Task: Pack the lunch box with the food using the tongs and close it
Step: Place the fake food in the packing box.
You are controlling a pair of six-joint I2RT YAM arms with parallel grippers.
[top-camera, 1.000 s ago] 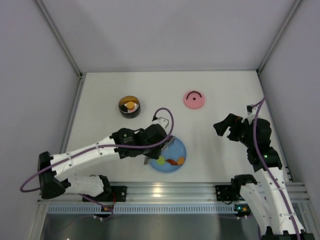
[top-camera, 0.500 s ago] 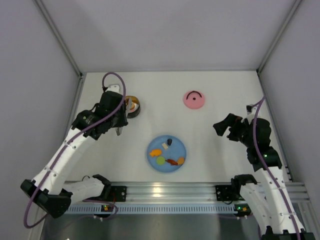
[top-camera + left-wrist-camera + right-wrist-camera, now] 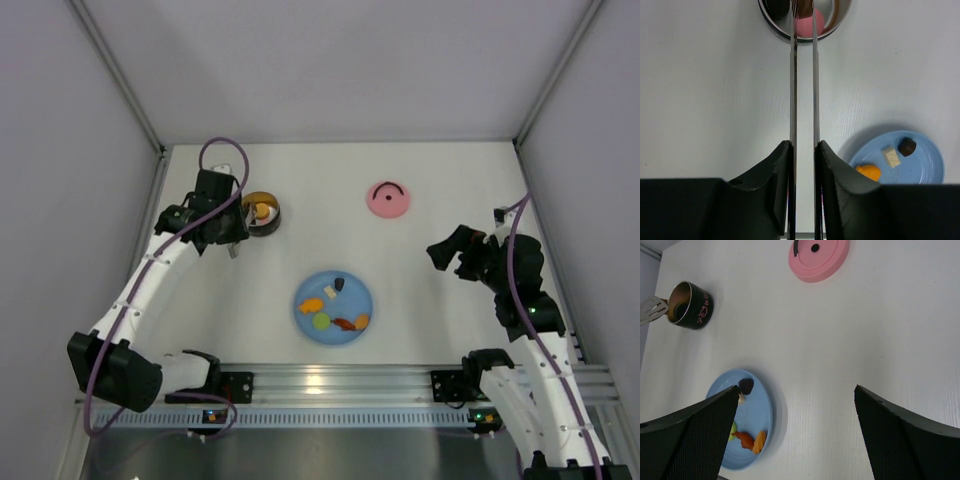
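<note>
My left gripper [image 3: 236, 230] [image 3: 803, 146] is shut on the tongs [image 3: 793, 85], one silver arm pressed against each finger. The tongs reach forward into the lunch box [image 3: 262, 214] [image 3: 835, 30] [image 3: 691, 306], their tips on either side of a brown-orange food piece [image 3: 808, 23]; the tips themselves are cut off by the frame edge. A dark piece [image 3: 777, 6] also lies inside. More food [image 3: 321, 321] [image 3: 746, 440] sits on the blue plate [image 3: 345, 302] [image 3: 925, 167]. The pink lid [image 3: 388, 199] [image 3: 818, 257] lies at the back right. My right gripper [image 3: 445, 250] [image 3: 796, 388] hangs open and empty.
The plate [image 3: 757, 410] lies in the table's near middle, between the two arms. White walls enclose the table on the left, back and right. The metal rail with both arm bases [image 3: 330, 380] runs along the near edge.
The left arm swung from over the blue plate back and left to the lunch box, carrying the tongs. The right arm has not moved.
</note>
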